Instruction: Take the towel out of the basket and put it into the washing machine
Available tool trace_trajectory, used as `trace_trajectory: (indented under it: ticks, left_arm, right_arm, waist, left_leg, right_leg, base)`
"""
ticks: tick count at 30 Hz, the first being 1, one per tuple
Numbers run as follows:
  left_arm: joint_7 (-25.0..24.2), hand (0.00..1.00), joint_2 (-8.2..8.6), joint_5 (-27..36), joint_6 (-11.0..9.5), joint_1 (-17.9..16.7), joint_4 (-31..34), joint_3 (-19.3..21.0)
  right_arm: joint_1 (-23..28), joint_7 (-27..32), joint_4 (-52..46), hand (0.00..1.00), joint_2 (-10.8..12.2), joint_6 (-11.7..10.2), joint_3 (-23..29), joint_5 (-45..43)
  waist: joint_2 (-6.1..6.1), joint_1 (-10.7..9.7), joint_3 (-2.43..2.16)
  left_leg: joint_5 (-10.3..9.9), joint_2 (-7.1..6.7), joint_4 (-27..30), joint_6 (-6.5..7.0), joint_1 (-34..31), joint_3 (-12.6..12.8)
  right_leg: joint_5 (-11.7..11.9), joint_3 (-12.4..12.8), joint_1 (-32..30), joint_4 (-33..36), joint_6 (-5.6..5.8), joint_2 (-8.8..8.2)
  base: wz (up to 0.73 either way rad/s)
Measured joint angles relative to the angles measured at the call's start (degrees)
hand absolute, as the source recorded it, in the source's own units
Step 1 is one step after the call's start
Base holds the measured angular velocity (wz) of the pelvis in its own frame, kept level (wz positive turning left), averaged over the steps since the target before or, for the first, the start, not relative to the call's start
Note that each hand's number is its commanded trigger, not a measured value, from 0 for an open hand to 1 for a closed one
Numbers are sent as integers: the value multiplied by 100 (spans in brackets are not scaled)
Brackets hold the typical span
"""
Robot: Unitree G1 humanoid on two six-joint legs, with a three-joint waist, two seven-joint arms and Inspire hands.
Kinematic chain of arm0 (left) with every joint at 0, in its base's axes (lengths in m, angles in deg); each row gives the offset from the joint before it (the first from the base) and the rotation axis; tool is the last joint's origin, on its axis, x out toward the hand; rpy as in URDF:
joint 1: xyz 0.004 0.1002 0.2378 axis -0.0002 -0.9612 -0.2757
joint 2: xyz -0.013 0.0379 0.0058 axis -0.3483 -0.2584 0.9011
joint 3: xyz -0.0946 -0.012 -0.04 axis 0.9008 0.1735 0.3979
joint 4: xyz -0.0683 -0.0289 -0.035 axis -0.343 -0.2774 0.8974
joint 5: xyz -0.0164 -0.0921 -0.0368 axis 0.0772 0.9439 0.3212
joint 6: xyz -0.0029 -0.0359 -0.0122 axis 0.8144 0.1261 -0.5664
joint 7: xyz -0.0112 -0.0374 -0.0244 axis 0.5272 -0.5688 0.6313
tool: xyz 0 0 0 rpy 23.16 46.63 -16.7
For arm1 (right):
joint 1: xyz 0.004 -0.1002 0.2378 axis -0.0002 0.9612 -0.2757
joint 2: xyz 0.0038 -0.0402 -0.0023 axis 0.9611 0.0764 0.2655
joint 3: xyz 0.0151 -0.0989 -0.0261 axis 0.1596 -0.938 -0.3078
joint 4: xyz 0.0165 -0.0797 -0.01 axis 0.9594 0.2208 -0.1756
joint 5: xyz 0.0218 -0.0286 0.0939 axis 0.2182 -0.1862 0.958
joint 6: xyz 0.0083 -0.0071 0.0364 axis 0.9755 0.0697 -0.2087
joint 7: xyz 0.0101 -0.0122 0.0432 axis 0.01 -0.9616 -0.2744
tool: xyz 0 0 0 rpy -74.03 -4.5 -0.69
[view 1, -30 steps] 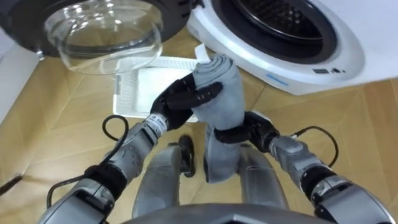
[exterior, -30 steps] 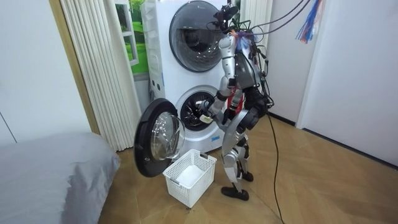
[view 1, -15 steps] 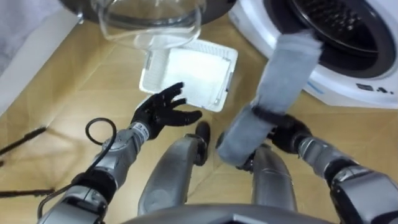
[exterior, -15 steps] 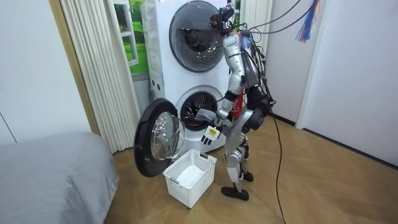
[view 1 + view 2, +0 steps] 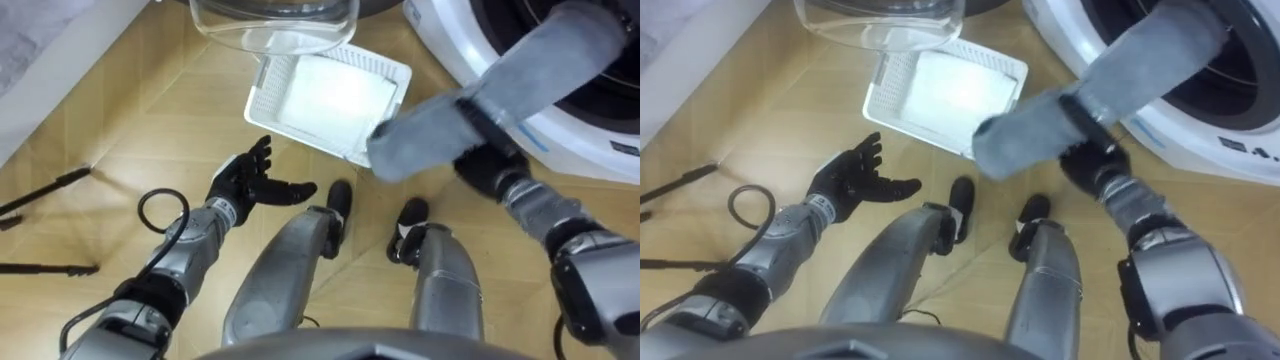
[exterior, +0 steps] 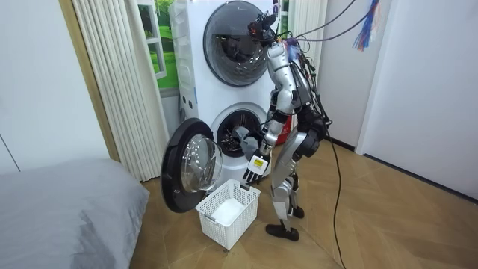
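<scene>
The left hand (image 5: 250, 182) hovers low over the wooden floor, fingers spread and holding nothing. Further right, the right hand (image 5: 488, 166) is clenched around the lower part of a grey towel (image 5: 530, 60). The towel's upper end reaches across the dark drum opening of the front-loading washing machine (image 5: 436, 38); whether it is already inside cannot be told. Beyond the feet a white laundry basket (image 5: 268, 88) sits on the floor, just below the machine's glass door (image 5: 275, 25), which is swung open
</scene>
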Motion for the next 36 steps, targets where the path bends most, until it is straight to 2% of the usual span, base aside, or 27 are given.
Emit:
trace_trajectory:
  ticks: [3, 5, 7, 10, 11, 13, 15, 16, 17, 18, 20, 22, 28, 31, 33, 36]
  left_arm:
    - [75, 0, -60, -87, 18, -67, 79, -17]
    - [218, 0, -231, -93, 19, -258, 336, -129]
    - [280, 0, -306, -116, 19, -382, 456, -129]
    - [463, 0, -550, -111, 19, -787, 976, -120]
    - [522, 0, -584, -114, 18, -875, 1043, -121]
    - [564, 0, -587, -123, 25, -922, 1044, -145]
    - [588, 0, -589, -266, 29, -994, 1142, -158]
    - [598, 0, -585, -353, 36, -1040, 1228, -163]
    - [603, 0, -584, -428, 42, -1110, 1362, -153]
    - [603, 0, -568, -472, 41, -1129, 1411, -151]
    - [604, 0, -460, -615, 38, -1156, 1510, -150]
    - [606, 0, -422, -683, 21, -1197, 1577, -134]
    - [770, 0, -234, -876, -69, -1233, 1567, 66]
    - [772, 0, -194, -999, -78, -1233, 1563, 68]
    - [777, 0, -135, -1081, -78, -1217, 1559, 69]
    - [765, 0, -55, -1117, -78, -1199, 1557, 51]
  right_arm:
    - [-80, 132, -223, 100, -126, 7, 2, 173]
    - [-162, 256, -335, 100, -229, 7, 41, 380]
    - [-285, 344, -352, 100, -371, 39, 123, 474]
    - [-462, 605, -573, 100, -633, 64, 295, 886]
    - [-570, 697, -617, 100, -719, 55, 453, 1011]
    - [-799, 935, -610, 100, -863, 48, 512, 1180]
    - [-786, 1132, -592, 100, -846, 73, 565, 1176]
    - [-795, 1250, -665, 83, -848, 80, 672, 1172]
    - [-827, 1421, -808, 47, -848, 78, 766, 1174]
    - [-846, 1486, -828, 0, -848, 78, 788, 1174]
    - [-899, 1716, -830, 0, -847, 82, 897, 1174]
    - [-999, 2032, -832, 0, -847, 124, 944, 1174]
    - [-1083, 2785, -831, 0, -845, 128, 1624, 1211]
    - [-1134, 3105, -829, 0, -845, 120, 1820, 1422]
    - [-1144, 3238, -825, 0, -845, 90, 1965, 1562]
    - [-1175, 3418, -824, 0, -845, -68, 2025, 1674]
  waist:
    - [-56, -12, -1]
    - [-206, -62, -5]
    - [-294, -91, -8]
    - [-483, -150, -17]
    - [-544, -182, -18]
    - [-580, -253, -12]
    - [-633, -293, -17]
    - [-660, -307, -19]
    - [-682, -326, -15]
    - [-685, -336, -15]
    - [-694, -390, -13]
    - [-715, -460, -14]
    - [-713, -454, -18]
    - [-713, -442, -18]
    - [-708, -441, -21]
    - [-706, -420, -22]
  left_leg:
    - [0, -29, 36, 1, 1, 8]
    - [0, -100, 110, 1, -9, 10]
    - [0, -106, 169, 1, -29, 42]
    - [-1, -99, 202, 2, -38, 73]
    - [-1, -103, 227, 3, -31, 75]
    - [-1, -102, 288, 3, -48, 53]
    - [-2, -143, 330, 4, -87, 20]
    - [0, -167, 392, 8, -143, 29]
    - [2, -182, 429, 13, -202, 46]
    - [4, -190, 451, 17, -228, 56]
    - [1, -234, 536, 52, -262, 92]
    - [-1, -291, 582, 80, -280, 95]
    - [28, -307, 616, 181, -345, 182]
    - [45, -336, 605, 221, -360, 178]
    - [62, -370, 579, 250, -356, 178]
    - [63, -388, 564, 282, -358, 180]
  right_leg:
    - [-29, 0, -31, 127, 13, -48]
    - [-138, 44, -76, 269, 10, -122]
    - [-159, 48, -107, 332, -2, -154]
    - [-169, 70, -134, 393, -17, -161]
    - [-171, 73, -131, 436, -19, -169]
    - [-170, 37, -118, 477, -28, -182]
    - [-211, 11, -150, 577, -37, -233]
    - [-230, 30, -221, 654, -33, -267]
    - [-232, 46, -296, 713, -36, -297]
    - [-238, 46, -325, 750, -39, -320]
    - [-283, 67, -363, 882, -7, -390]
    - [-320, 91, -392, 981, 15, -453]
    - [-319, 14, -404, 1055, 65, -542]
    - [-306, 5, -406, 1042, 104, -563]
    - [-306, -18, -407, 1043, 118, -624]
    - [-286, -22, -402, 1011, 156, -636]
  base:
    - [5]
    - [9]
    - [3]
    - [0]
    - [0]
    - [8]
    - [16]
    - [8]
    - [5]
    - [0]
    - [11]
    - [12]
    - [10]
    - [5]
    - [5]
    - [0]
